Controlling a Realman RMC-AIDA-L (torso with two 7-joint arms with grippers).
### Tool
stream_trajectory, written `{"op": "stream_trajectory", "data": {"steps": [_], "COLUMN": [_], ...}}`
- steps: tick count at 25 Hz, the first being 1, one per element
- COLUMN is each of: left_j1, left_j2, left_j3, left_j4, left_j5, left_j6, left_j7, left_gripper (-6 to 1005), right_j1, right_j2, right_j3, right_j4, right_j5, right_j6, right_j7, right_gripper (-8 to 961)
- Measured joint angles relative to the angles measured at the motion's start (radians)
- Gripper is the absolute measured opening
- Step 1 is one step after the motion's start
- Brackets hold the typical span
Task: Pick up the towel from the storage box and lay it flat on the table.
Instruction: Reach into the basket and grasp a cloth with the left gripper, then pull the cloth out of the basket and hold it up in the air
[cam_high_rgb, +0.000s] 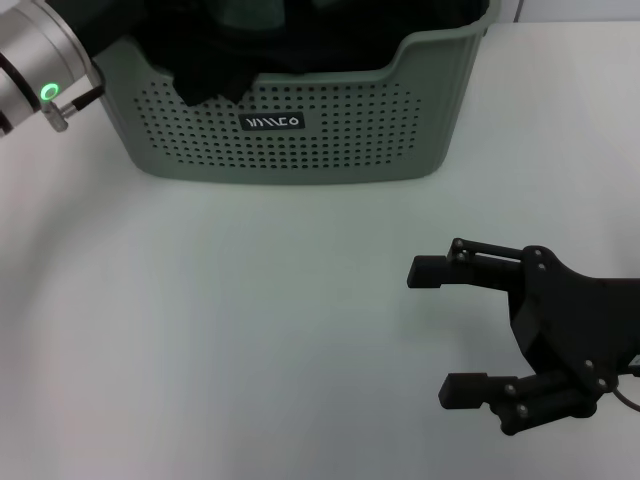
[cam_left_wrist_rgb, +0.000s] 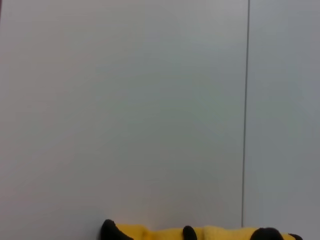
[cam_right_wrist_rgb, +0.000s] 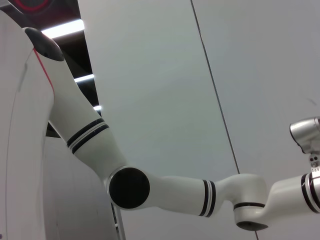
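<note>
Your box (cam_high_rgb: 300, 140) sits at the top centre of the head view on the white bench (cam_high_rgb: 200, 340), and dark cloth fills it; one dark fold (cam_high_rgb: 215, 70) hangs over the near rim at upper left. You cannot pick the green towel out from the black cloths there. The left wrist view does show a strip of yellow cloth with black edging (cam_left_wrist_rgb: 200, 233) along its bottom edge, which is probably the towel's reverse side close under that arm.

The left arm (cam_high_rgb: 40, 70) shows only as a silver wrist with a green light in the upper left corner, beside the box; its jaws are out of sight, so you cannot tell how they stand.

The right gripper (cam_high_rgb: 450, 330) hangs over bare bench at lower right, jaws wide apart and holding nothing.

To do this step well, make sure the left arm takes only the yellow-backed cloth, near an edge or corner. Lift until it clears the rim, then carry it to the open bench in front.
</note>
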Motion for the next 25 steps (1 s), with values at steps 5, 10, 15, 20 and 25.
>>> {"op": "stream_trajectory", "data": {"steps": [5,10,15,20,25], "left_j1": [0.0,0.018,0.075,0.165,0.253], "left_j2": [0.002,0.003,0.006,0.006,0.001], "left_j3": [0.022,0.023,0.024,0.023,0.042], "left_j4": [-0.001,0.004,0.018,0.067,0.129], "left_j5": [-0.014,-0.073,-0.213,-0.342,-0.457], "left_j6": [0.003,0.083,0.299,0.531,0.696], "left_j7": [-0.007,-0.011,-0.014,-0.061,-0.103], "left_gripper": [230,65,15,16,16], "right_j1": [-0.002,-0.002,-0.01,-0.018,-0.021], "right_j2": [0.0,0.0,0.0,0.0,0.0], "right_j3": [0.0,0.001,0.008,0.011,0.011], "right_j4": [0.005,0.01,0.012,0.013,0.013], "right_j5": [0.0,0.001,0.015,0.077,0.161], "right_j6": [-0.001,-0.002,0.006,0.017,0.02], "right_j7": [0.0,0.0,-0.001,-0.046,-0.087], "right_gripper": [836,833,829,825,822]}}
